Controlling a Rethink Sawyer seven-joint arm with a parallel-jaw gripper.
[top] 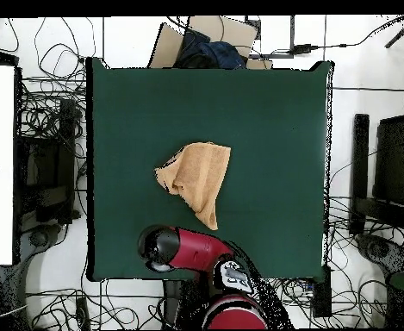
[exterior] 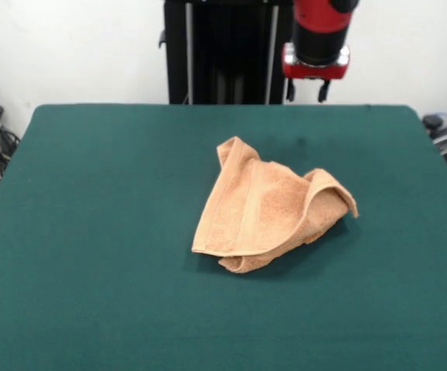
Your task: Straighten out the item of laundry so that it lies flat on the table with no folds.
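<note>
The peach-orange towel [exterior: 274, 207] lies crumpled a little right of the centre of the front view, on the dark green bench [exterior: 92, 232], well clear of every edge. It is folded over on itself: a broad flat panel faces the camera with a woven band running along its left side from the upper peak down toward the lower left corner, and that peak stands up slightly at the upper left of the cloth. On the right a loose flap curls up and over, forming a raised pocket whose tip points toward the right of the frame. Along the bottom edge a second layer shows beneath the top one, rolled under. In the overhead view the towel [top: 196, 181] sits near the middle of the bench [top: 274, 112], wider at its upper part and narrowing to a point toward the lower centre of the frame. The red and black arm [exterior: 319, 35] hangs at the top of the front view, right of centre, above the bench's far edge and well apart from the towel. The tool [exterior: 307, 90] shows two short dark tips standing apart with open space between them, holding nothing. In the overhead view the arm [top: 188, 248] lies across the bench's lower edge, just below the towel's point.
</note>
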